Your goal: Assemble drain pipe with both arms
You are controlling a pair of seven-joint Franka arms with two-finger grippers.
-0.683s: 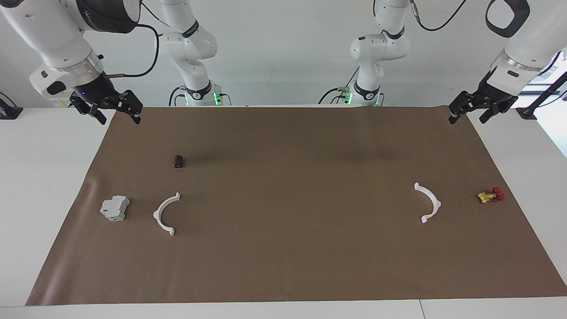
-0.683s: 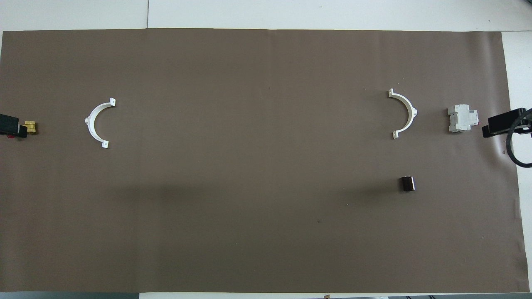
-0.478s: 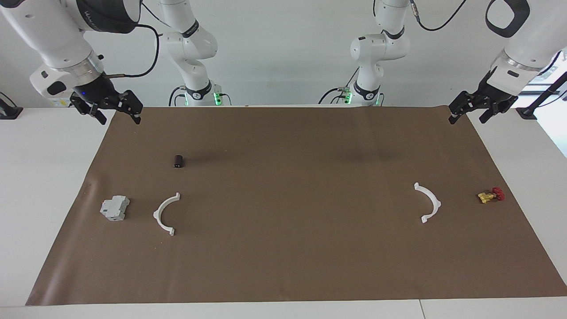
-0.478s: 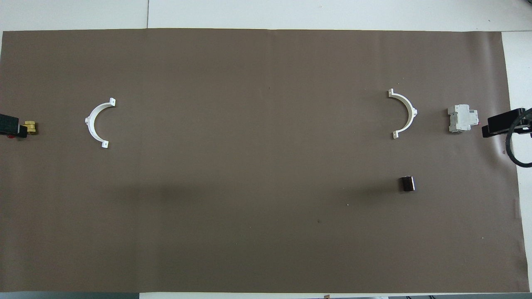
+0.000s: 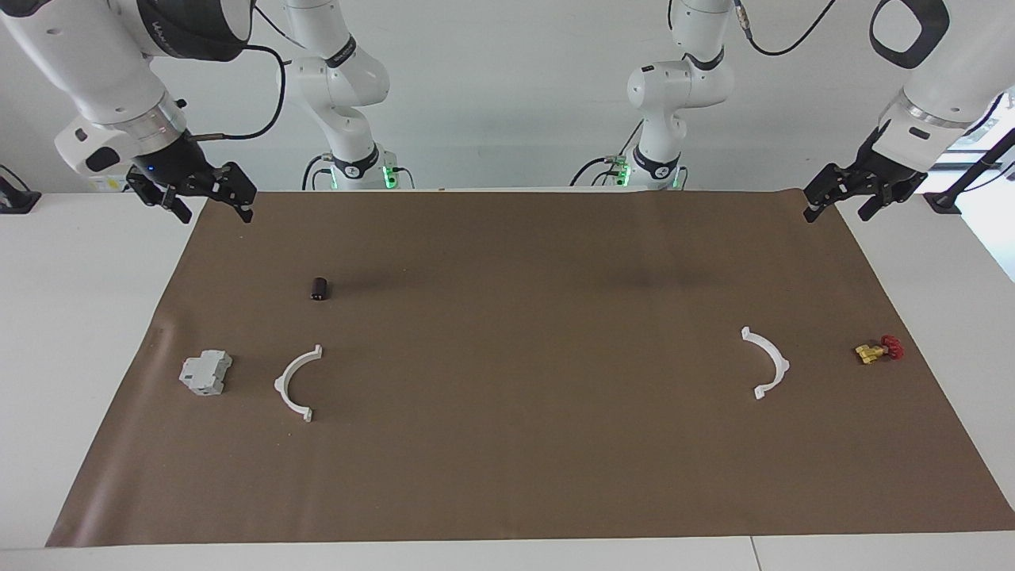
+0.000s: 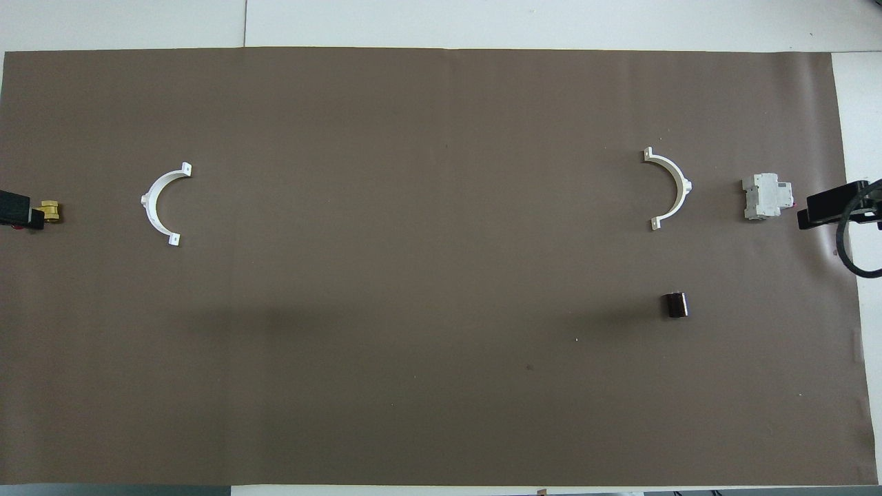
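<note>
The drain pipe lies as two separate white half-rings on the brown mat. One half-ring lies toward the right arm's end, the other toward the left arm's end. They are far apart. My right gripper is open and empty, raised over the mat's edge at the right arm's end. My left gripper is open and empty, raised over the mat's edge at the left arm's end. Neither touches a half-ring.
A grey boxy block lies beside the right-end half-ring. A small dark cylinder lies nearer to the robots than that half-ring. A small yellow and red valve lies beside the left-end half-ring.
</note>
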